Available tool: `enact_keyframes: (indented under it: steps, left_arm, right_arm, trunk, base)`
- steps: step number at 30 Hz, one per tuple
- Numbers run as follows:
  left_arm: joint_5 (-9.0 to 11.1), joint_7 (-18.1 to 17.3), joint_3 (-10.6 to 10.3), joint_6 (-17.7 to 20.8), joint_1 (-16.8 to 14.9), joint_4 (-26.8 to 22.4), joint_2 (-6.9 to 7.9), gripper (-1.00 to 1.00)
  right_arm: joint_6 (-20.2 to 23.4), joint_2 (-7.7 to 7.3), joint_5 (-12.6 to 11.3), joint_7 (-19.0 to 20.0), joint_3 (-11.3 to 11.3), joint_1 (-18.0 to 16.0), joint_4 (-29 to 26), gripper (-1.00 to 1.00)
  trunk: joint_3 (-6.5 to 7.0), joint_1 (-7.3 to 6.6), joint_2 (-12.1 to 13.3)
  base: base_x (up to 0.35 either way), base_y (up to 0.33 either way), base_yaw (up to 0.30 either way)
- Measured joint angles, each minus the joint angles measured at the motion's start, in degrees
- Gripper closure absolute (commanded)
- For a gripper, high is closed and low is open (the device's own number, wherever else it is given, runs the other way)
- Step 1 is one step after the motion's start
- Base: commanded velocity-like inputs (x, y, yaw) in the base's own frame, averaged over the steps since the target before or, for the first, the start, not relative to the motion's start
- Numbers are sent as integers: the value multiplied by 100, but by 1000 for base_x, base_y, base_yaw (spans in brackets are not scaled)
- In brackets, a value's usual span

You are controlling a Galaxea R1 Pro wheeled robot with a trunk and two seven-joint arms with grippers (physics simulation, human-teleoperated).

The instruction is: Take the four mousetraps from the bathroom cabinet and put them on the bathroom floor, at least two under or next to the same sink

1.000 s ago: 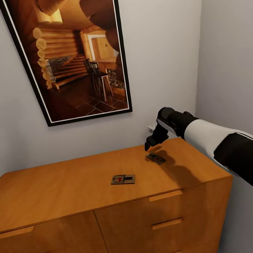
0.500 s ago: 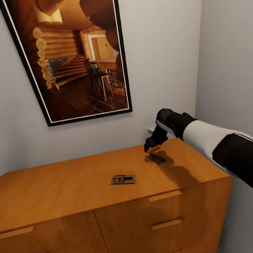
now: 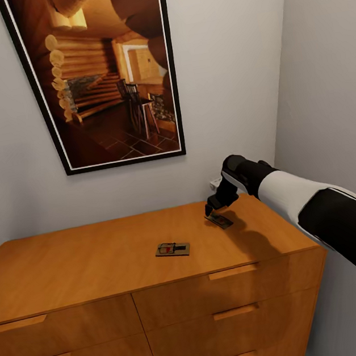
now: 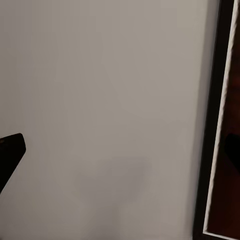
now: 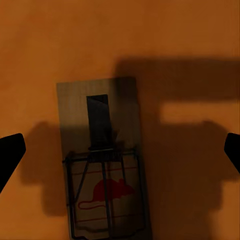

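Two mousetraps lie on the orange-brown cabinet point(image 3: 88, 261). One mousetrap point(image 3: 172, 249) rests near the middle of the top. The other mousetrap point(image 3: 220, 221) point(image 5: 102, 160) lies near the right end, directly beneath my right gripper point(image 3: 213, 209) point(image 5: 120, 155). That gripper hangs just above it, open wide, with a fingertip point(image 5: 10, 155) on either side of the board and nothing held. The trap shows a red mouse print and dark wire. One dark fingertip point(image 4: 10, 152) of my left gripper shows far to one side, against a grey wall.
A dark-framed log-cabin picture point(image 3: 110, 74) hangs on the wall behind the cabinet. A grey side wall point(image 3: 331, 90) stands close on the right, past the cabinet's end. Drawer fronts with bar handles point(image 3: 233, 271) face me below.
My right gripper has come down closer to the mousetrap at the cabinet's right end. The view has tilted slightly. Both traps lie where they were.
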Motion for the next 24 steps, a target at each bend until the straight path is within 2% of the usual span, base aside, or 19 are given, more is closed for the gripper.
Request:
enact_keyframes:
  steps: [16,21,24]
  left_arm:
    - [0,0,0,0,0,-4,0,-100]
    - [1,0,0,0,0,-1,0,-100]
    - [0,0,0,0,0,-2,0,-100]
  right_arm:
    - [0,4,2,1,0,13,10,-100]
    - [0,6,0,1,0,15,11,-100]
    - [0,7,-1,1,0,18,11,-100]
  trunk:
    - [0,0,0]
    - [-89,109,-199]
    - [-90,110,-201]
  base:
    - [0,0,0]
    - [0,0,0]
    - [0,0,0]
